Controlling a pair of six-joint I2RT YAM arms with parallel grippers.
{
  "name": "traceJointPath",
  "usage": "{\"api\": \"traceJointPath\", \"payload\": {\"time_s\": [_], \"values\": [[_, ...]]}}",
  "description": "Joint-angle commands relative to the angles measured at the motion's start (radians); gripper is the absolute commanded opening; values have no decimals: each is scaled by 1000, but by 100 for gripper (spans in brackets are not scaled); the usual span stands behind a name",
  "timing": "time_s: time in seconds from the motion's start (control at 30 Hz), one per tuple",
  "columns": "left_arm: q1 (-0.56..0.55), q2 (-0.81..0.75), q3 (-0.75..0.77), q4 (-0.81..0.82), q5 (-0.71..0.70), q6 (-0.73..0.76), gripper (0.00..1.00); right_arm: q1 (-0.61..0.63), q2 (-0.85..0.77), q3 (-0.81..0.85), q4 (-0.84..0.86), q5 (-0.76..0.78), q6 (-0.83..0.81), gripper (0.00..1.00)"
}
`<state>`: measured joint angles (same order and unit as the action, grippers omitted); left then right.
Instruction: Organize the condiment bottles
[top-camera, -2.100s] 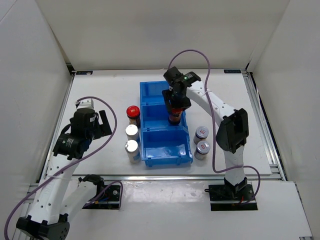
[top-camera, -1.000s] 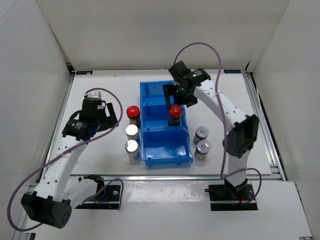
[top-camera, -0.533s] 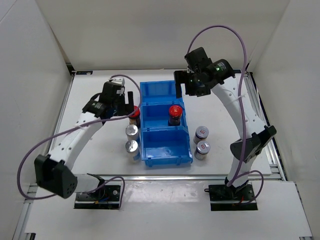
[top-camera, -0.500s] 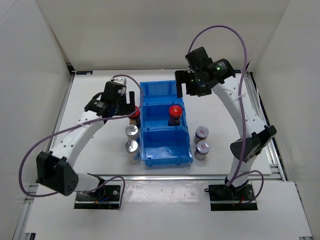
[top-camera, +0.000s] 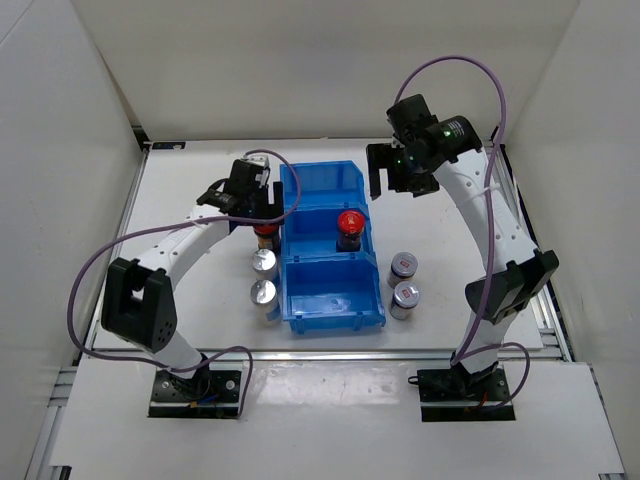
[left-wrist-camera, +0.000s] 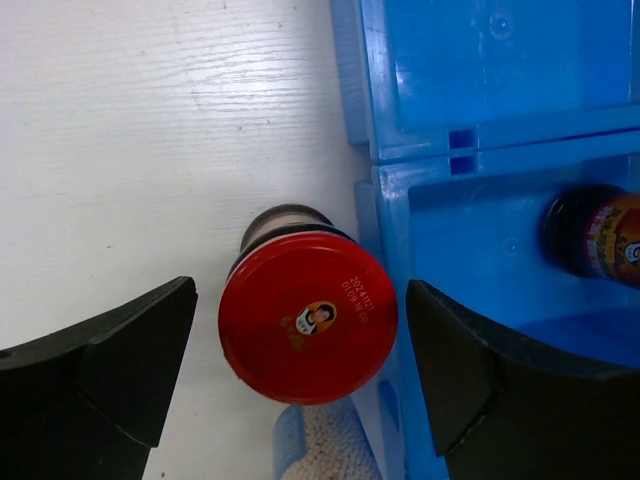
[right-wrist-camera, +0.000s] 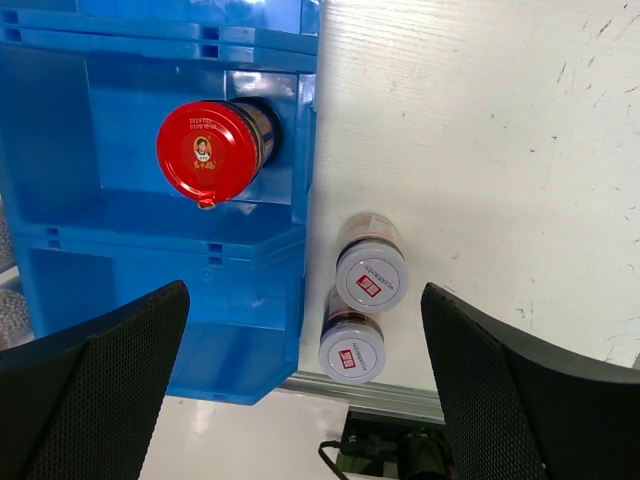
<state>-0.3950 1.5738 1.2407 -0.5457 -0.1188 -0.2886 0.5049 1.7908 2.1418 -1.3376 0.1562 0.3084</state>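
Note:
A dark bottle with a red cap (left-wrist-camera: 308, 316) (top-camera: 266, 233) stands on the table against the left wall of the blue bin (top-camera: 330, 318). My left gripper (left-wrist-camera: 300, 335) (top-camera: 264, 212) is open around this cap, with a gap on each side. A second red-capped bottle (top-camera: 348, 223) (right-wrist-camera: 208, 150) stands in the bin's middle compartment. Two silver-topped bottles (top-camera: 264, 262) (top-camera: 264, 293) stand left of the bin. Two grey-lidded bottles (right-wrist-camera: 371, 277) (right-wrist-camera: 352, 352) stand on its right. My right gripper (top-camera: 399, 172) (right-wrist-camera: 305, 300) hangs open and empty, high over the bin's right edge.
The bin's far compartment (left-wrist-camera: 480, 60) and near compartment (right-wrist-camera: 230, 365) hold nothing. White walls close the table on three sides. A metal rail (top-camera: 520, 220) runs along the right edge. Bare table lies behind the bin and at the far left.
My left arm has swung right and come down over the red-capped bottle beside the bin, jaws slightly narrower. My right arm let go of the bottle in the bin and rose back to the right.

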Motion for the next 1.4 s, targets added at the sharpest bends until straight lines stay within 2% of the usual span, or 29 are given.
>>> {"api": "traceJointPath", "payload": {"time_s": [0.0,0.03,0.07,0.13,0.27,0.37,0.4,0.47,0.5,0.53,0.7,0.83,1.13,1.3,1.37], "values": [[-8,12,11,39,21,-29,94,0,-53,-5,-3,20,-17,100],[-8,12,11,39,21,-29,91,0,-53,-5,-3,20,-17,100],[-8,21,11,39,21,-38,83,0,-53,-5,-3,29,-17,100],[-8,22,11,39,33,-38,74,0,-53,-14,-3,40,-17,100],[-8,12,-9,39,42,-38,67,-11,-53,-14,-3,49,-17,100],[-8,2,-18,39,42,-38,55,-11,-44,-14,-3,49,-17,100],[-8,-9,-18,39,22,-29,43,-11,-44,-14,-3,49,-17,100],[-8,-32,-18,27,-1,-20,29,-20,-44,-14,-3,49,-17,100],[-8,-41,5,15,-27,-5,16,-20,-35,-14,-3,49,-17,100],[-8,-50,15,1,-39,14,11,-20,-34,-14,-3,49,-17,100],[-8,-115,129,-59,-134,49,11,-20,-25,-14,-3,40,-17,100],[-8,-127,302,-92,-157,69,11,-20,-25,-14,-3,51,-8,100],[-152,-21,638,-166,-167,26,11,-68,-25,-46,-14,42,43,100],[-269,3,660,-178,-176,-30,11,-166,-25,-106,-46,-4,107,100],[-281,3,631,-188,-176,-44,11,-189,-39,-147,-46,-27,107,100]]}}
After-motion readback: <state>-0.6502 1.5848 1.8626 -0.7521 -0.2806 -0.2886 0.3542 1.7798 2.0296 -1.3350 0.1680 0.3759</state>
